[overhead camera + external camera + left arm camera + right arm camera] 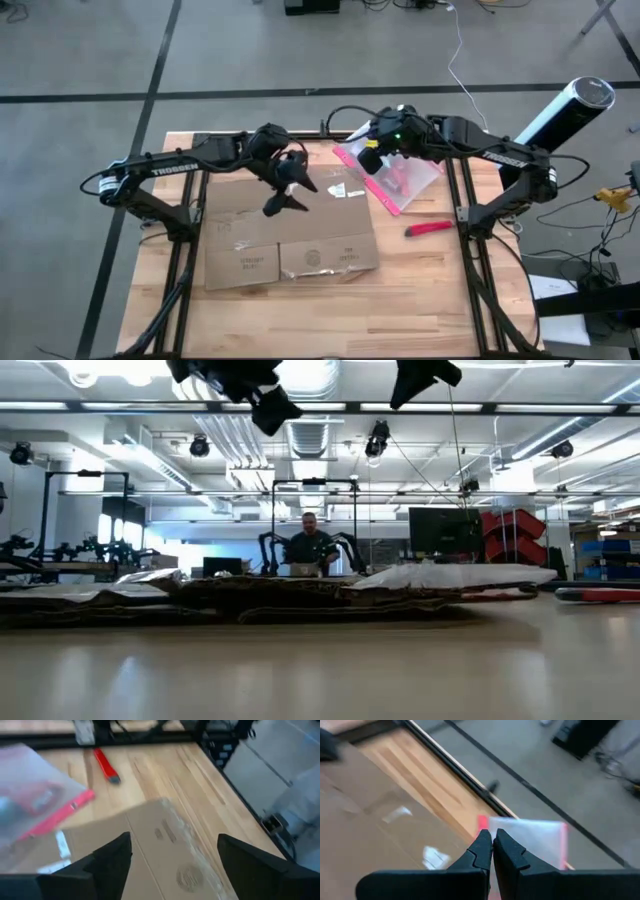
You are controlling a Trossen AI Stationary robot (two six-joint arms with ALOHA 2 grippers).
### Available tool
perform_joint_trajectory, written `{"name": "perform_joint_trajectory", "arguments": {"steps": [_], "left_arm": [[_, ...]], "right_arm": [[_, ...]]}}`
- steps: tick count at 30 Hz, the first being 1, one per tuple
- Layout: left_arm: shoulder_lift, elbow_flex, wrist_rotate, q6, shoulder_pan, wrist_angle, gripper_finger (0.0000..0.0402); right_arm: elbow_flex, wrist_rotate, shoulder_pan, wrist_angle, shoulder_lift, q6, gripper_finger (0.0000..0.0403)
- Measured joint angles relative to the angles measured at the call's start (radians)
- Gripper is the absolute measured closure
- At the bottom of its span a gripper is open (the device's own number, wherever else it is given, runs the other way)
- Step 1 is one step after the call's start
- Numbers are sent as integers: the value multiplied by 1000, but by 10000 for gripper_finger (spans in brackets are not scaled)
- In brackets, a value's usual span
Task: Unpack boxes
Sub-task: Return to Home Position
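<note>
The brown cardboard box point(290, 240) lies flattened on the wooden table, with tape and white labels on its top point(165, 845). My left gripper point(290, 195) hangs open high above the box's far part point(172, 840), touching nothing. My right gripper point(370, 157) is shut and raised point(425, 380) over the far right of the table. Its shut tips point(492, 840) are above the pink-edged translucent pouch point(395, 175), which lies flat with one pink edge point(60, 812) against the box's far right corner.
A red cutter point(430, 229) lies on the bare wood right of the box, near the right arm's frame. Bare table shows in front of the box and at the right point(200, 780). A person point(310, 545) sits in the room beyond the far edge.
</note>
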Motion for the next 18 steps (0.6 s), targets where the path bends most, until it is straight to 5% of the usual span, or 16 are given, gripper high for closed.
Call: {"name": "perform_joint_trajectory", "arguments": {"steps": [6,14,18], "left_arm": [[-52,1,-7,-51,10,186,194],[-212,1,-43,-114,84,266,384],[-303,1,-51,-160,122,244,392]], "right_arm": [[0,-169,16,243,-36,-129,403],[0,-488,13,418,-71,-182,403],[-1,-559,13,346,-141,-158,403]]}}
